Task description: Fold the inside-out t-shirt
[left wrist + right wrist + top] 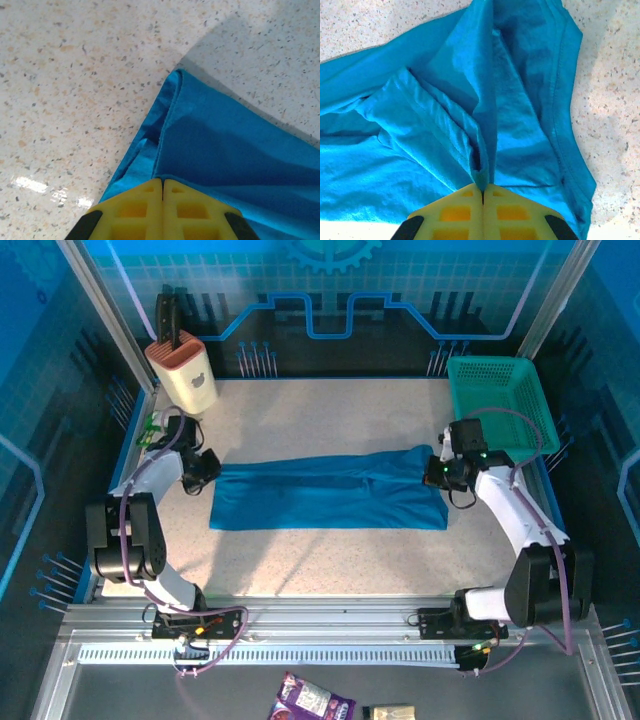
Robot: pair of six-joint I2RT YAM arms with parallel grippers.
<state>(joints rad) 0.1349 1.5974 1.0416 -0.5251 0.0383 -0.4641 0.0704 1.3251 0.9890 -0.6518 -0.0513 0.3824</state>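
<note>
Left pincer [162, 182] closed tight on the t-shirt [235, 155] edge; right pincer [482, 191] closed, pinching a fold.

White-and-black arms [505, 510], purple cables [123, 530], yellow end effectors [162, 181] [482, 189]

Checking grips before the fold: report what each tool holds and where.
Both hold the t-shirt: left tool pinches its left-end edge, right tool a raised fold at its right end.

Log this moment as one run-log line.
t-shirt: flat long band on table | left gripper: shut on its left edge | right gripper: shut on fold at right end
</note>
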